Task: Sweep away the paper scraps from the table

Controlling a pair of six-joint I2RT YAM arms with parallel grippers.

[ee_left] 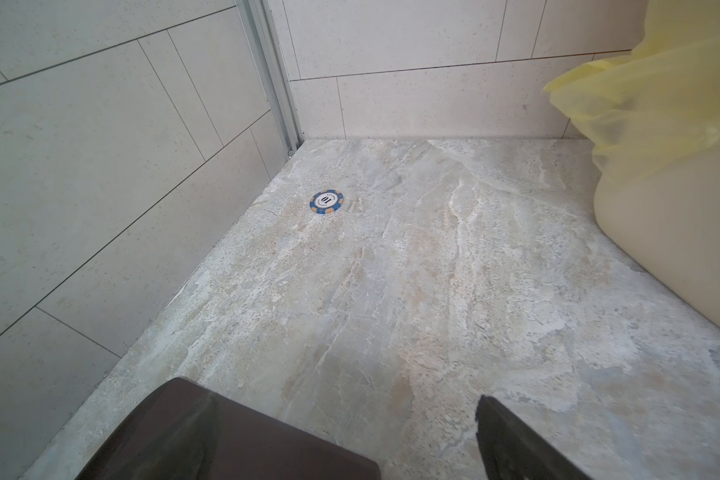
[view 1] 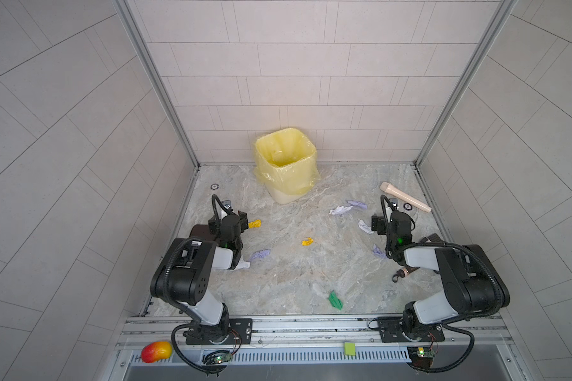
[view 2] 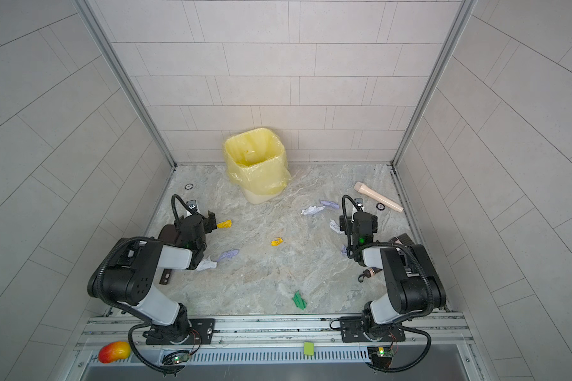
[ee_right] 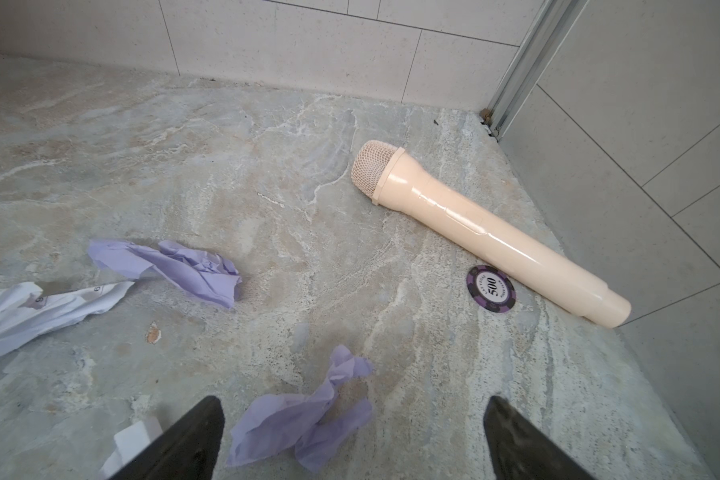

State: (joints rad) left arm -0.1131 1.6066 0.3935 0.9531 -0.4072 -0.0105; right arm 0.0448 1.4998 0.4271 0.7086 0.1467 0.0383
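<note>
I log this as a robotics test cell, not a home: pale tiled walls (view 1: 278, 66) box in a marble-look table (view 1: 288, 273), my mounting plates (view 1: 241, 328) bolt onto an aluminium rail (view 1: 311, 325) above bare circuit boards (view 1: 220, 359), and props like a toy microphone (view 1: 405, 197) and a poker chip (ee_right: 490, 288) lie about.
</note>
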